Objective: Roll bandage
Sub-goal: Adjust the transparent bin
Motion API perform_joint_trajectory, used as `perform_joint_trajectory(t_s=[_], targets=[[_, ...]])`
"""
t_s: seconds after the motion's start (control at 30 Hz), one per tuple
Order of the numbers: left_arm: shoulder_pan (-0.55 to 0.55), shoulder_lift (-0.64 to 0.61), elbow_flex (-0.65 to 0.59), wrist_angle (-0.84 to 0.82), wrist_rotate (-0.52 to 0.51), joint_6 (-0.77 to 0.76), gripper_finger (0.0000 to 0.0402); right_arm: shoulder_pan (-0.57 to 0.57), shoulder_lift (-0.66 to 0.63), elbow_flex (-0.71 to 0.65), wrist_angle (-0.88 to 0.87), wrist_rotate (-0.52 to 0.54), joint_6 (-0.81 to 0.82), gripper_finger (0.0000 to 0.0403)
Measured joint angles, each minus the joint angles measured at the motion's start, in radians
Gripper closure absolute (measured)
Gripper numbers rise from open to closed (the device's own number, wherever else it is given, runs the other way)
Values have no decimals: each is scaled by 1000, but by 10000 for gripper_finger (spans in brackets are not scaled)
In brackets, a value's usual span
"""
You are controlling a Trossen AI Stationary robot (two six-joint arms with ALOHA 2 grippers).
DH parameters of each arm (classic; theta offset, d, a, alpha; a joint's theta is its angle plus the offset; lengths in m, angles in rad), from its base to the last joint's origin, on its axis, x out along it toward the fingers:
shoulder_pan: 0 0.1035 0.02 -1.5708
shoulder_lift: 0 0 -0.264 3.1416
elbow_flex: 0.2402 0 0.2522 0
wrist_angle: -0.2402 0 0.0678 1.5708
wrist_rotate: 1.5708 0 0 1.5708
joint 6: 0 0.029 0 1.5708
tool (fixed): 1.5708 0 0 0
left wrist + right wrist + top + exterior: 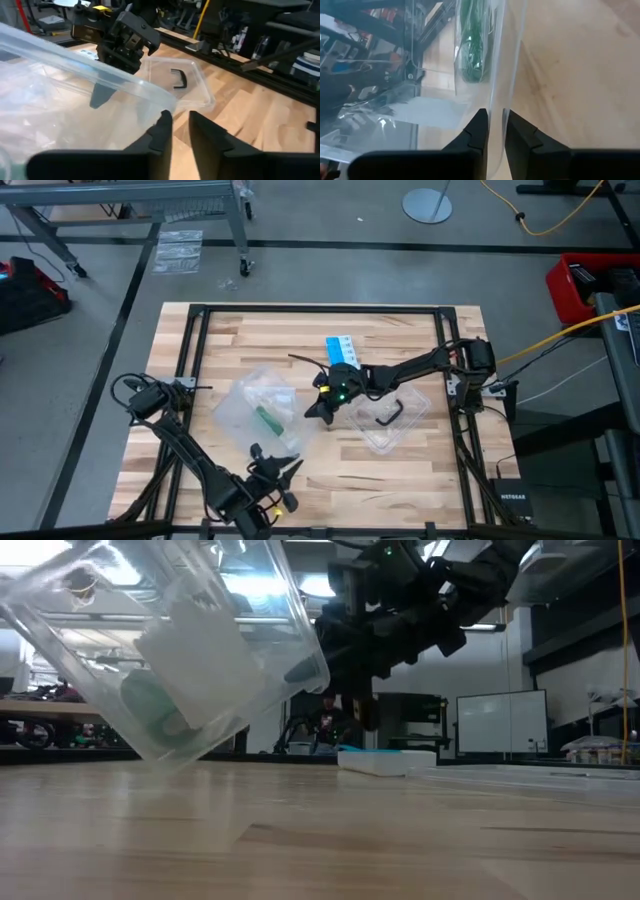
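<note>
The bandage (267,420), a dark green strip, is seen lying inside a clear plastic tub (243,402) near the middle of the bench (400,470), with a crumpled clear wrapper (395,112) beside it in the tub. The tub's right wall is pinched between the narrowly set fingers of the right gripper (493,131), and in the low view the tub is tilted, 1 edge raised off the bench. The left gripper (180,131) is held just beside the tub's near rim, its fingers narrowly parted with nothing between them. A second clear tray (388,418) with a small black hook-shaped piece (391,414) lies to the right, and a blue-and-white card (340,346) lies beyond it.

The step in hand is judged to be moving the tub with the bandage still inside. The tilt should be lowered slowly while the pinched wall is held firm, so the strip stays inside as the tub is set down level on the bench.
</note>
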Motion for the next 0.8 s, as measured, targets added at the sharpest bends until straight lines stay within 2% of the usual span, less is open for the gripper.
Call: perform_joint_trajectory(t_s=[0.17, 0.3, 0.8], targets=[[26, 0, 0, 6, 1, 1, 283, -46, 0, 0, 0, -6, -31, 358], [35, -2, 0, 25, 5, 0, 253, -108, 0, 0, -1, -15, -73, 359], [31, -26, 1, 59, -18, 12, 247, -295, -4, 2, -80, 0, -278, 359]])
